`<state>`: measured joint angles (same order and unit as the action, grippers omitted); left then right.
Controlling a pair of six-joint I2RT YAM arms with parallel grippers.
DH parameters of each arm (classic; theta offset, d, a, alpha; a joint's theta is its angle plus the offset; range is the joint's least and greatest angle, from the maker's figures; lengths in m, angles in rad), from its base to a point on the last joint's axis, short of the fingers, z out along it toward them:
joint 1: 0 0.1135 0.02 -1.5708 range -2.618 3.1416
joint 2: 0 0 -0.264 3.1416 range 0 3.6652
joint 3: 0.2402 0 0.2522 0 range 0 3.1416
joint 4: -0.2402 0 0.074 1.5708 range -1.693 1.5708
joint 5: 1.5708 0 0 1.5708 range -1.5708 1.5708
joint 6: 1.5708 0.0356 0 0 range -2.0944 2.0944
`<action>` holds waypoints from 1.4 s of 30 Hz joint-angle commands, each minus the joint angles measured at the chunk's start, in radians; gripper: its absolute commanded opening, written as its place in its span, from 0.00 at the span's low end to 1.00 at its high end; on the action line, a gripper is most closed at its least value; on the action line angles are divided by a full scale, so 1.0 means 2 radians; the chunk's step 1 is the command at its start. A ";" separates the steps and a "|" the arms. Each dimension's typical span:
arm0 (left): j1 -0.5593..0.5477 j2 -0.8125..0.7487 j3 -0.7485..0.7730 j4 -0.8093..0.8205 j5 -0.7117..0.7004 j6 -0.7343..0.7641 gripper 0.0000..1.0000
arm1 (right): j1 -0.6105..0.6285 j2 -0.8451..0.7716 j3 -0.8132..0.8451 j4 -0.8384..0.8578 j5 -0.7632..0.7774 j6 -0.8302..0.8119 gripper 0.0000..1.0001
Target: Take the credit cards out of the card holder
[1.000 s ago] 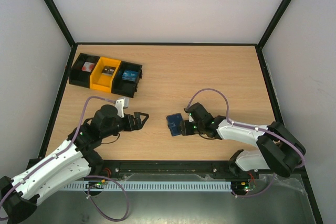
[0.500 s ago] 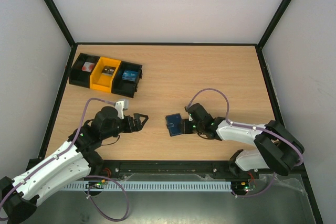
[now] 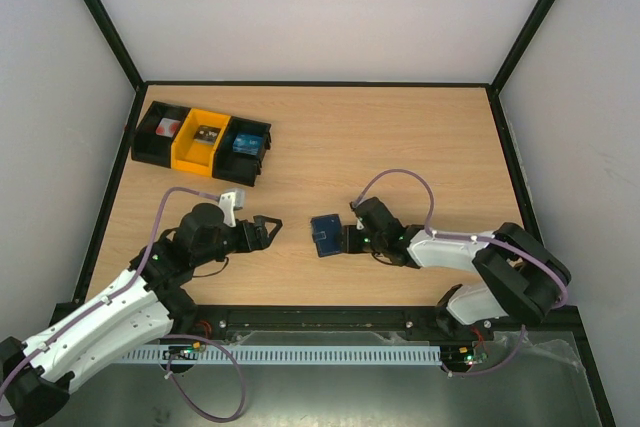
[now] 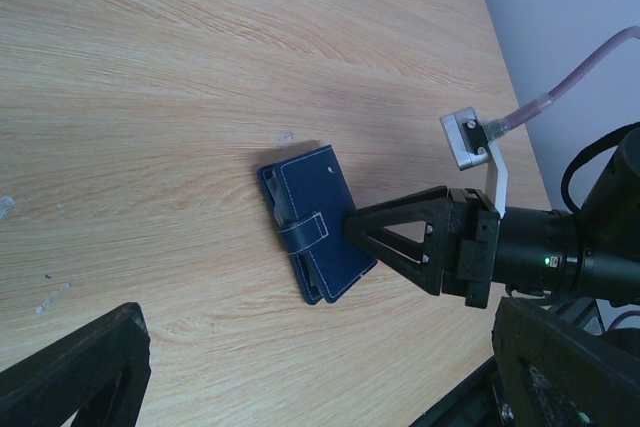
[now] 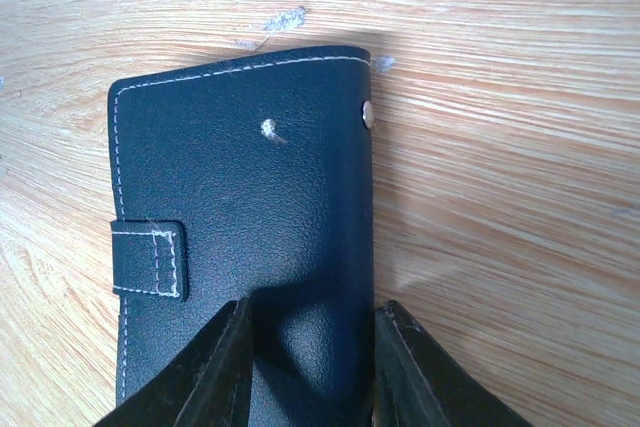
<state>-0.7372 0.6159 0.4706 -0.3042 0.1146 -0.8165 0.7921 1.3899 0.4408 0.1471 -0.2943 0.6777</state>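
The card holder (image 3: pixel 325 234) lies closed with its tab fastened on the pale wooden desk (image 3: pixel 420 137), so opening it is the step in hand. The right hand (image 5: pixel 310 312), half closed, straddles its near end; whether it truly grips cannot be told. The left hand (image 3: pixel 266 230) hangs wide open and empty, well apart. Next, it should reach over and free the tab. White walls with black framing enclose the desk.

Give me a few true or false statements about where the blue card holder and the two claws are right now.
The card holder lies closed on the table. True.
The left claw grips the holder. False: it is open, empty and apart from it.
The holder sits in a bin. False: it lies on bare wood, apart from the row of bins.
The right claw has its fingers at the holder's end. True.
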 commanded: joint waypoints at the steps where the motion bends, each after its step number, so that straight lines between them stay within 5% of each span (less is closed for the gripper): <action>1: -0.007 0.002 -0.008 0.016 -0.001 -0.010 0.94 | 0.004 0.018 -0.009 0.003 -0.006 -0.001 0.32; 11: -0.021 0.031 -0.026 0.075 0.005 -0.041 0.91 | 0.003 0.027 -0.023 0.053 -0.033 0.018 0.02; 24: -0.035 0.059 -0.066 0.156 0.032 -0.067 0.75 | 0.024 -0.078 -0.018 0.049 -0.067 0.077 0.02; 28: -0.038 0.070 -0.067 0.165 0.037 -0.067 0.75 | 0.026 -0.110 0.004 -0.045 0.021 0.074 0.02; 37: -0.039 0.053 -0.061 0.126 0.010 -0.066 0.92 | 0.026 -0.181 0.087 -0.309 0.240 0.073 0.02; 42: -0.039 0.030 -0.056 0.094 -0.019 -0.068 0.99 | 0.027 -0.173 0.132 -0.396 0.294 0.082 0.02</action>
<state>-0.8108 0.7105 0.3458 -0.0582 0.1345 -0.9520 0.8402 1.0416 0.6380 -0.4271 0.1257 0.8230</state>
